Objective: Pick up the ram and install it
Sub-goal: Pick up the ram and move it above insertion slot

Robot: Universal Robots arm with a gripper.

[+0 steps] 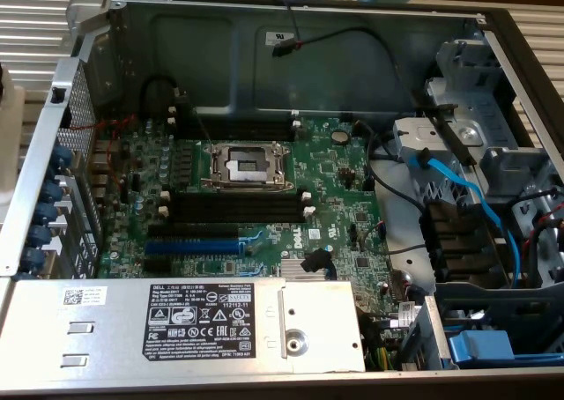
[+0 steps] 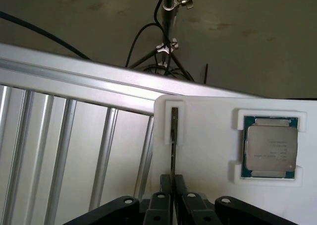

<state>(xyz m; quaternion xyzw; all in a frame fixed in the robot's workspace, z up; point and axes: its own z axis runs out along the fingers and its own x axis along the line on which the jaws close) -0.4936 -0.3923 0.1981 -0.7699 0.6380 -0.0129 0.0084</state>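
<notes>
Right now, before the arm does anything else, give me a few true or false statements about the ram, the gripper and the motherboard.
1. The ram stands on edge in a holder on the white tray. True.
2. The gripper hangs wide open over the motherboard. False: it is at the white tray, shut on the ram.
3. A processor chip lies in a recess of the same tray, apart from the ram. True.
4. A green memory stick sits in the black slots. False: in the exterior view the slots look empty.
</notes>
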